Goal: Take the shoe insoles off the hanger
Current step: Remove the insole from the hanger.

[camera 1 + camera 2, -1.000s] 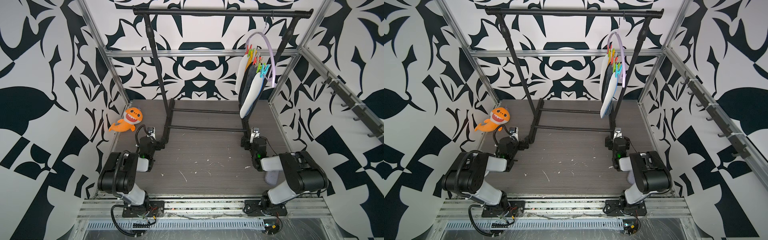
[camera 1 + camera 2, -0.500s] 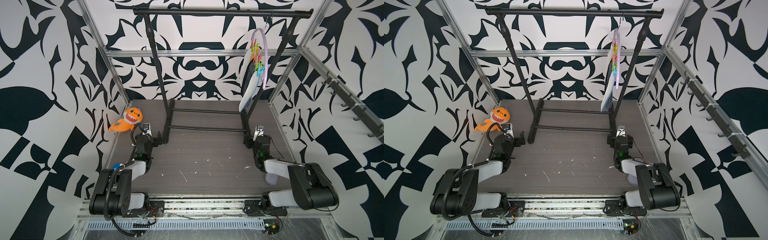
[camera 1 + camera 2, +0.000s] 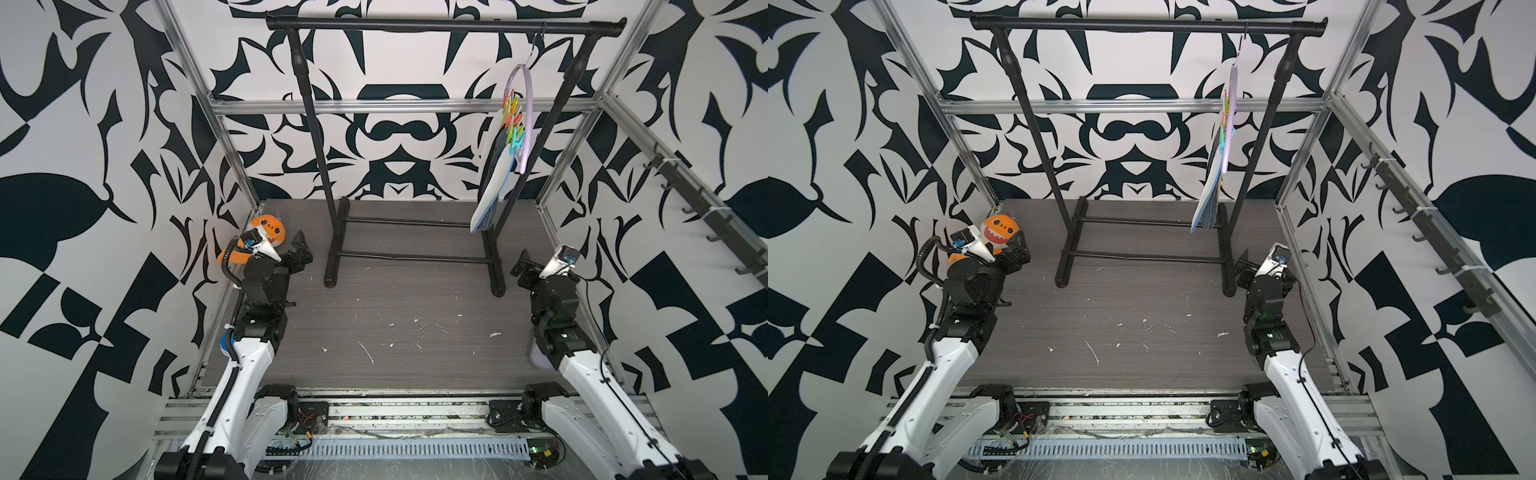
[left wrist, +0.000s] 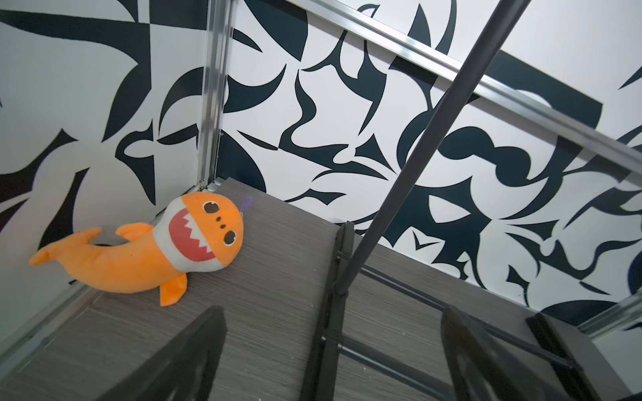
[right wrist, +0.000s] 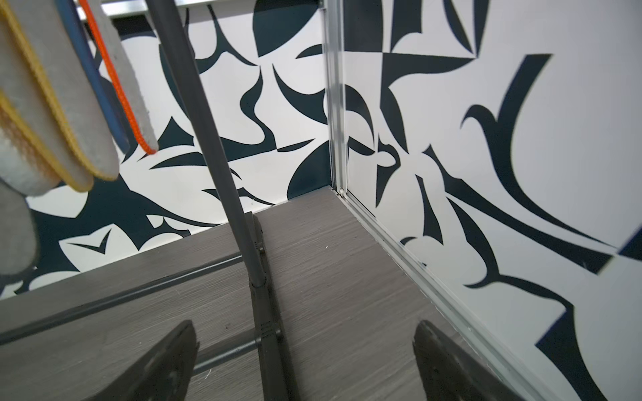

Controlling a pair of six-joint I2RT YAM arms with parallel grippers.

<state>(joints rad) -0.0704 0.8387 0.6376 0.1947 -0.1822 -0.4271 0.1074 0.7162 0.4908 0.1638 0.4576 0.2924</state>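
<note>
Now left arm [image 3: 259, 291] and right arm [image 3: 555, 297] stretched forward, well above floor [image 3: 415, 299]; both jaws spread, empty.

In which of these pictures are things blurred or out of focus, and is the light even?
Left wrist view: the left gripper looks dark and soft, the plush shark sharp. Right wrist view: the right gripper and the near shoe insoles are blurred; the wall pattern is mostly sharp. Both top views: sharp and evenly lit.

The pale lilac hanger [image 3: 530, 120] hangs hooked on the black rail [image 3: 415, 25], its insoles [image 3: 492, 187] pegged together in a dangling bunch.
</note>
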